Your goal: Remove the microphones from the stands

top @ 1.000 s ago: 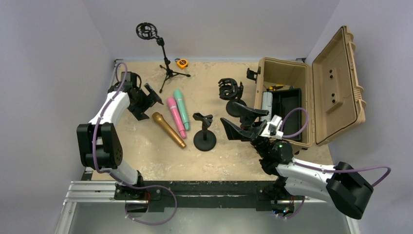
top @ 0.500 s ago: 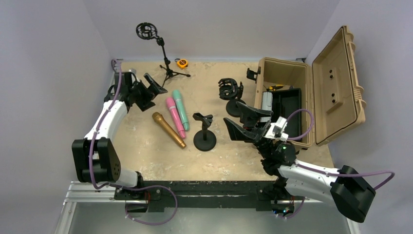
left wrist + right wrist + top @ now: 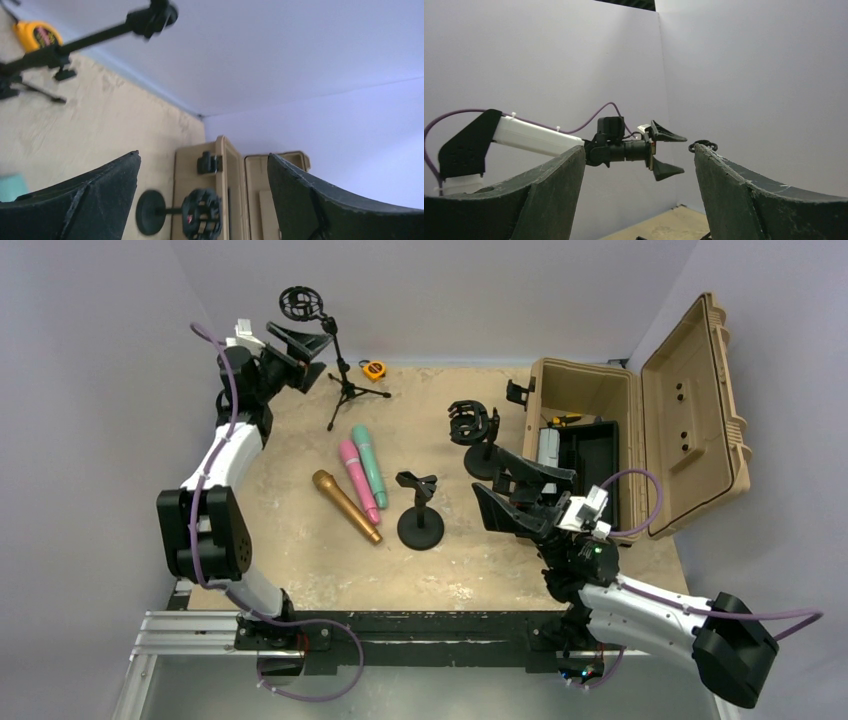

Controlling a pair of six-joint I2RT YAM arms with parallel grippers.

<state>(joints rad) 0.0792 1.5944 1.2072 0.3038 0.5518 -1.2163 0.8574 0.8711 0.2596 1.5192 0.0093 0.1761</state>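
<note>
Left fingers (image 3: 290, 336) spread — seemingly near tripod stand (image 3: 345, 390).

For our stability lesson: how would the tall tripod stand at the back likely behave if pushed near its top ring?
The tripod stand is tall and thin over a narrow leg spread, so it would probably tip rather than slide. Its top ring looks empty, with no microphone in it, so the stand is likely light.

An open tan case (image 3: 695, 410) stands at the right edge of the sandy tabletop (image 3: 300, 550), its lid thrown back and a black tray (image 3: 592, 452) inside, while a small orange tape measure (image 3: 373, 369) lies near the back wall, well apart from the case.
</note>
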